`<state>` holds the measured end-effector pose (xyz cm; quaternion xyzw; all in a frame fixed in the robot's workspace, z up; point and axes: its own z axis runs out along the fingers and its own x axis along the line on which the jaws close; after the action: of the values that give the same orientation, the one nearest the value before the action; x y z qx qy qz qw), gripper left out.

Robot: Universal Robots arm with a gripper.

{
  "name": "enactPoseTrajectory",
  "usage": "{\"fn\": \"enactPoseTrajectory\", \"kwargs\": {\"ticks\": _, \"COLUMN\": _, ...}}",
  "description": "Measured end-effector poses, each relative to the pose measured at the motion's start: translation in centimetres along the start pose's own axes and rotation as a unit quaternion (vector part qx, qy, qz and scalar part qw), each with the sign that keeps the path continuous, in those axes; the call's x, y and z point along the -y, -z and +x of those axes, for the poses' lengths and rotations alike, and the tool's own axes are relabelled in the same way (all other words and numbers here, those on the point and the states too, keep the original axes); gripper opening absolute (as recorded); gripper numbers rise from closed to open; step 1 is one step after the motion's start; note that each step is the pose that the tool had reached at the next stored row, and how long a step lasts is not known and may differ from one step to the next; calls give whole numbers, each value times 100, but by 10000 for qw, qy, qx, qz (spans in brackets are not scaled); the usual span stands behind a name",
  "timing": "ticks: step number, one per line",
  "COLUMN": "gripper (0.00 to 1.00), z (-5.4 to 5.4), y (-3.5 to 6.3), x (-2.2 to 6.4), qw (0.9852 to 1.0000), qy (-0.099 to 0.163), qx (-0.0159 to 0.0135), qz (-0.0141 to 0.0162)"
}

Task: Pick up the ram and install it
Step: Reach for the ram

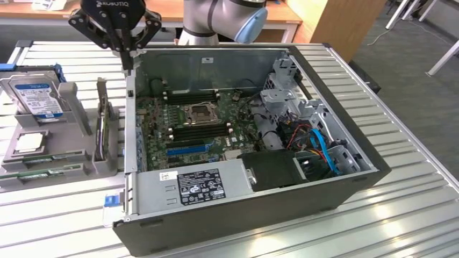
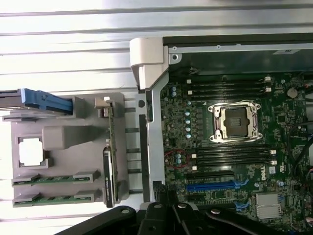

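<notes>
We are finding the gripper clenched on nothing, hanging above the computer case wall nearest the grey holder. The ram is standing on its long edge in that holder, just beside its twin and well apart from the gripper. We are judging that approaching with shut fingers risks striking the stick, or dislodging the twin.

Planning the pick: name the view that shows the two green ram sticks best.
The wrist view: both narrow green circuit-board ram sticks stand side by side in the grey holder. The exterior view shows them at a shallow angle near its left edge.
</notes>
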<state>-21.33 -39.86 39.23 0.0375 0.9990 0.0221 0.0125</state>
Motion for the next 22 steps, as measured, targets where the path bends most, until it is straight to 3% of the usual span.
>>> {"fn": "enactPoseTrajectory", "kwargs": {"ticks": 22, "gripper": 10, "z": 389, "y": 6, "x": 25, "qw": 10000, "qy": 1, "qx": 0, "qz": 0}}
